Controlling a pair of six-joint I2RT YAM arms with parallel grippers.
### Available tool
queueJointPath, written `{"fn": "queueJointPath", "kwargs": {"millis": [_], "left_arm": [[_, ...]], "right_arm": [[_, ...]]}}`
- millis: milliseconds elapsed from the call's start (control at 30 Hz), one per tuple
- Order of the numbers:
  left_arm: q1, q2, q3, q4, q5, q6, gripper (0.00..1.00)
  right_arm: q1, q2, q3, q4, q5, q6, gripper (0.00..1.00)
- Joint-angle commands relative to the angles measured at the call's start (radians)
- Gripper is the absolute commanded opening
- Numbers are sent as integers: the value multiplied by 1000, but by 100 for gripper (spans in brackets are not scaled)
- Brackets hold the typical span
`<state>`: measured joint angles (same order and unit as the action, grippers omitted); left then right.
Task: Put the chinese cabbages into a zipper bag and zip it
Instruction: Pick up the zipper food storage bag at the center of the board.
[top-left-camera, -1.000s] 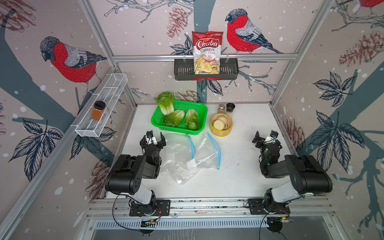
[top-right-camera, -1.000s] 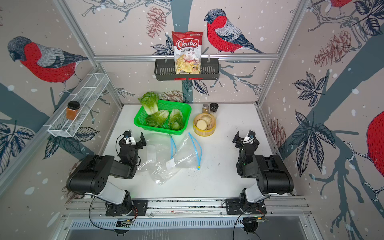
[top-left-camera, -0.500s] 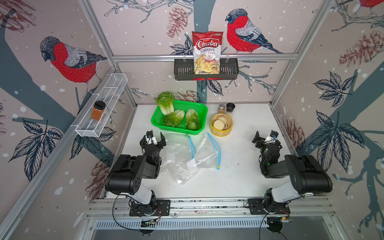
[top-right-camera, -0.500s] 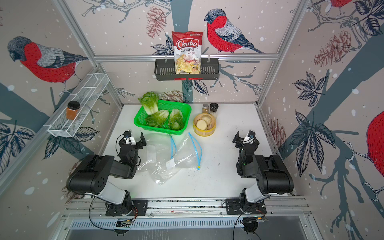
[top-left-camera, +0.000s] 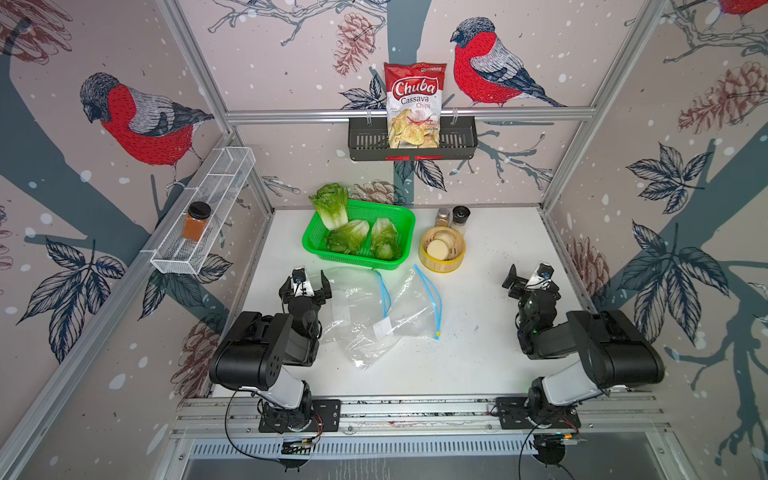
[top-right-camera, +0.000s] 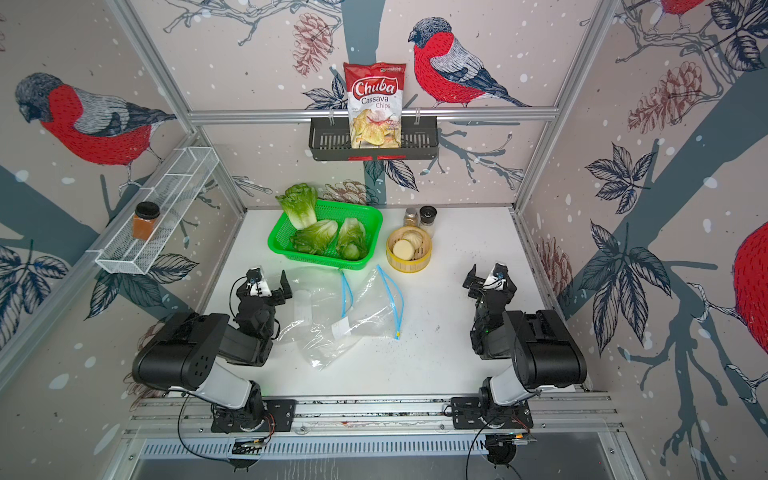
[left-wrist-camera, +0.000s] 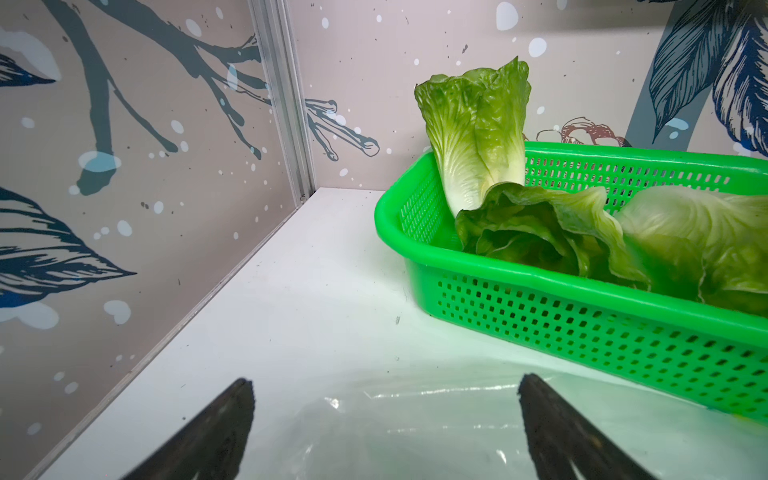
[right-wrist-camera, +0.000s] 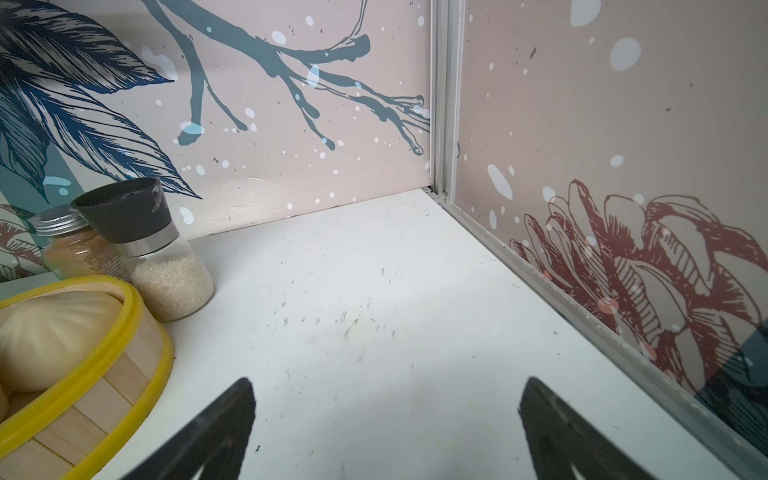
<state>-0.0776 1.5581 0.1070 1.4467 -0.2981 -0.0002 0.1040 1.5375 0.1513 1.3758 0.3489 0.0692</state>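
- Hanging on the left wall, a white wire-mesh shelf (top-left-camera: 232, 166) carries one black-lidded glass jar of orange powder (top-left-camera: 196, 221).
- Left gripper (top-left-camera: 305, 289): low over the white tabletop (top-left-camera: 490, 257), jaws spread wide, nothing between them. In the left wrist view, clear film lies under the gap between its dark fingertips (left-wrist-camera: 241, 399); contact cannot be confirmed.
- Clear plastic zipper bags (top-left-camera: 361, 316): crumpled, overlapping and flat on the tabletop just beside the left gripper, near the front wall of the basket. Two blue zip strips (top-left-camera: 432, 297) show.
- Bright green plastic mesh basket (top-left-camera: 361, 259): at the back of the table, left of centre. It holds all three chinese cabbages. One (top-left-camera: 332, 205) stands upright in the far left corner, pale base down. The second (top-left-camera: 348, 237) and third (top-left-camera: 384, 241) lie side by side on the basket floor.
- Black perforated wall rack (top-left-camera: 365, 141): on the rear rail, holding a red-and-white Chuba cassava chips packet (top-left-camera: 413, 104) upright.
- Round bamboo steamer with yellow rims (top-left-camera: 440, 268): just beside the basket, with pale buns (top-left-camera: 436, 249) inside.
- Behind the steamer: a silver-lidded jar of brown granules (top-left-camera: 443, 217) and a black-capped glass grinder of white grains (top-left-camera: 460, 216), touching.
- Right gripper (top-left-camera: 530, 286): near the right wall, well apart from the bags, jaws fully spread and empty above bare tabletop.
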Motion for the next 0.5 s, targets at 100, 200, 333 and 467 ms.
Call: {"fn": "queueJointPath", "kwargs": {"millis": [100, 200, 333, 467], "left_arm": [[1, -60, -75, 199, -57, -15, 98], [2, -153, -73, 114, -33, -7, 98], [2, -342, -7, -186, -38, -38, 98], [2, -511, 142, -582, -76, -197, 98]], "right_arm": [[19, -68, -25, 65, 112, -21, 100], [30, -173, -2, -65, 97, -44, 100], [25, -338, 106, -408, 125, 91, 100], [-24, -403, 267, -775, 17, 327, 100]]}}
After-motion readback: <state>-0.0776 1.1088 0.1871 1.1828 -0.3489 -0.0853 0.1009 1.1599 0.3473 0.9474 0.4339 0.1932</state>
